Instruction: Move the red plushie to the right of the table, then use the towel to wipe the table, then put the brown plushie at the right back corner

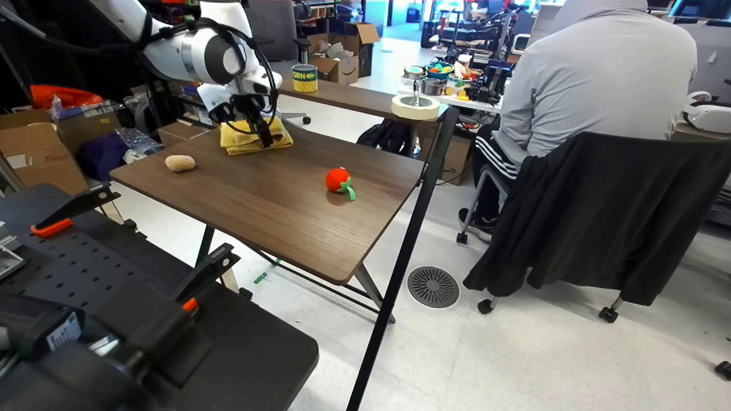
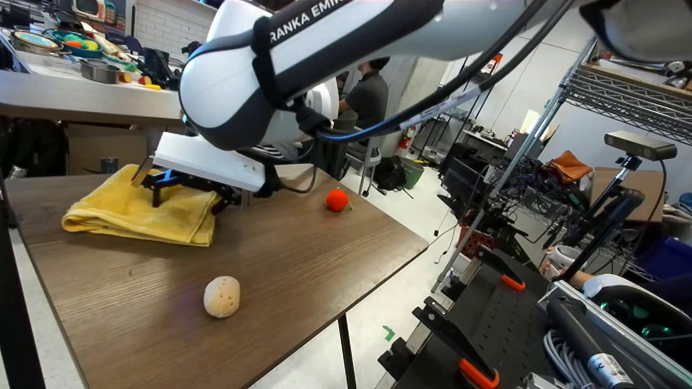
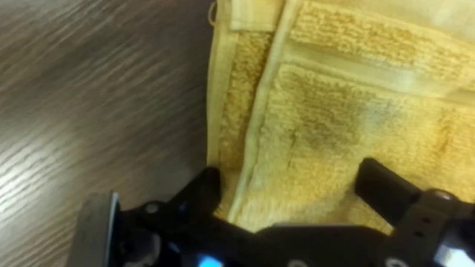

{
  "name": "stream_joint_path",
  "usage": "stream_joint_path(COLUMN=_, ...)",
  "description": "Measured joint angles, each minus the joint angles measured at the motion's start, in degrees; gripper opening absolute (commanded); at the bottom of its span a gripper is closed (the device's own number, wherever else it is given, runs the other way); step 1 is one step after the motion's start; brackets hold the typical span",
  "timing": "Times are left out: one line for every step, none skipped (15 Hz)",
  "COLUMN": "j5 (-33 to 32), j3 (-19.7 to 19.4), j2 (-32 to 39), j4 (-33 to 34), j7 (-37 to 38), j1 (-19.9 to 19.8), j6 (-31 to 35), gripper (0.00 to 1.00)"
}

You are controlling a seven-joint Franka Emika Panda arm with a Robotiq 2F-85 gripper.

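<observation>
Nearest the camera in an exterior view, the white arm point(image 2: 319, 48) is slanting across the top of the scene. Beneath it, the dark brown surface point(image 1: 274, 211) is standing on thin dark legs. Beyond one end, a person point(image 1: 599, 85) in grey is sitting with their back turned. On the surface, the yellow towel point(image 2: 130, 219) is lying folded, layered hems showing in the wrist view. The fingers point(image 3: 384, 191) are standing wide apart just over it, one by its hemmed edge, the other above its inner part; they are gripping nothing, and whether they are touching it I cannot tell. Near the end away from the person, the brown plushie point(image 2: 222, 296) is resting. Smallest, the red plushie point(image 1: 338, 180) is sitting towards the person's end, well apart from the towel, a green strip showing at its side.
</observation>
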Motion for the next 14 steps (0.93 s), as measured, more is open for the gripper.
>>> stream_joint_path(j5=0.8, j3=2.5, j2=1.8, j4=2.1, j7=-2.0, j1=-1.8, j6=-0.7, gripper=1.0)
stream_joint_path(j5=1.1, j3=4.2, j2=3.1, j4=3.7, j7=-3.5, j1=-3.1, j6=-1.3, gripper=1.0)
stream_joint_path(j5=1.3, j3=5.2, j2=3.5, j4=4.8, j7=-4.1, j1=-3.9, j6=-2.6, gripper=1.0)
stream_joint_path(j5=1.3, j3=5.7, j2=3.6, j4=5.3, j7=-4.3, j1=-4.3, j6=-3.3, gripper=1.0)
stream_joint_path(j5=1.3, j3=5.8, j2=3.8, j4=5.6, j7=-4.3, j1=-4.4, j6=-3.6, gripper=1.0)
stream_joint_path(j5=1.3, j3=5.8, j2=3.7, j4=5.6, j7=-4.3, j1=-4.4, j6=-3.6, gripper=1.0)
stream_joint_path(j5=1.2, j3=5.6, j2=3.6, j4=5.6, j7=-4.3, j1=-4.4, j6=-4.2, gripper=1.0)
stream_joint_path(j5=0.7, j3=4.7, j2=3.4, j4=5.5, j7=-3.8, j1=-4.1, j6=-5.4, gripper=1.0)
stream_joint_path(j5=0.2, j3=3.2, j2=3.0, j4=5.1, j7=-2.8, j1=-3.7, j6=-7.0, gripper=1.0)
stream_joint_path(j5=-0.4, j3=1.5, j2=2.5, j4=4.5, j7=-2.0, j1=-3.4, j6=-8.1, gripper=1.0)
stream_joint_path(j5=-1.1, j3=-0.3, j2=1.9, j4=3.6, j7=-0.9, j1=-3.1, j6=-8.8, gripper=1.0)
stream_joint_path(j5=-1.8, j3=-2.1, j2=1.3, j4=2.7, j7=0.2, j1=-3.0, j6=-9.2, gripper=1.0)
stream_joint_path(j5=-2.3, j3=-4.0, j2=0.6, j4=1.4, j7=1.3, j1=-3.0, j6=-9.3, gripper=1.0)
stream_joint_path(j5=-2.5, j3=-6.0, j2=-0.1, j4=0.0, j7=2.3, j1=-3.1, j6=-9.3, gripper=1.0)
